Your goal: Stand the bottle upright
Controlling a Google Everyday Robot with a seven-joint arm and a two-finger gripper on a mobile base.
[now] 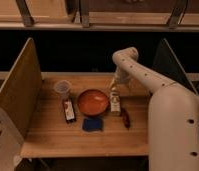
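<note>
The bottle (114, 103) is small and whitish with a pale label. It stands on the wooden table (53, 142), close to the right rim of the orange bowl (92, 101). My gripper (114, 88) hangs straight above the bottle's cap, at the end of the white arm that reaches in from the right. It looks open, and I see nothing held in it. Whether it touches the cap I cannot tell.
A clear plastic cup (62, 88) stands left of the bowl, with a flat dark red-and-black object (68, 110) in front of it. In front of the bowl lies a blue piece (92, 124), and a small dark red item (125, 119) lies to the right. Upright wooden panels (18, 90) flank the table.
</note>
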